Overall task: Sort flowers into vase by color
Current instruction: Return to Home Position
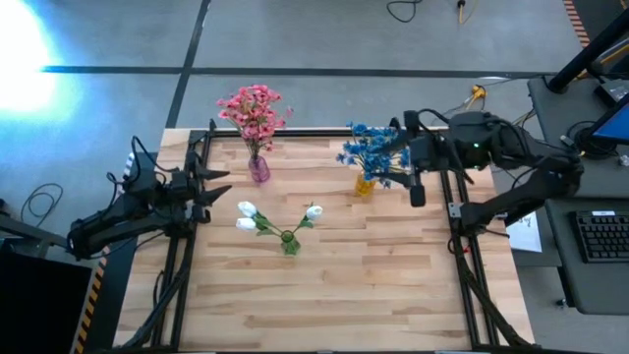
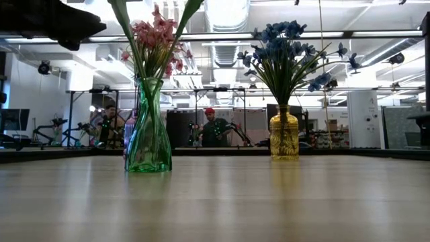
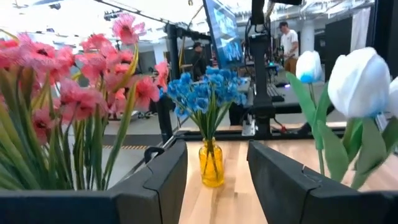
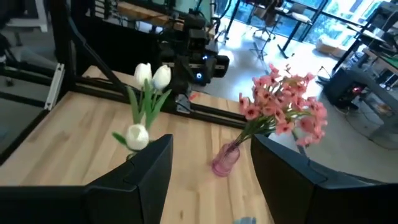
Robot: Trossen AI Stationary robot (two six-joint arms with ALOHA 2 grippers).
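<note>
Pink flowers stand in a pink vase at the far left of the table. Blue flowers stand in a yellow vase at the far right. White flowers stand in a green vase near the middle. My left gripper is at the table's left edge, open, pointing level across the table with nothing between its fingers. My right gripper hangs high beside the blue flowers, open and empty, looking over the pink vase and white flowers.
Black frame rails run along the table's left, right and far sides. Bare wood fills the near half of the table. A desk with a keyboard stands off to the right. People are in the room behind.
</note>
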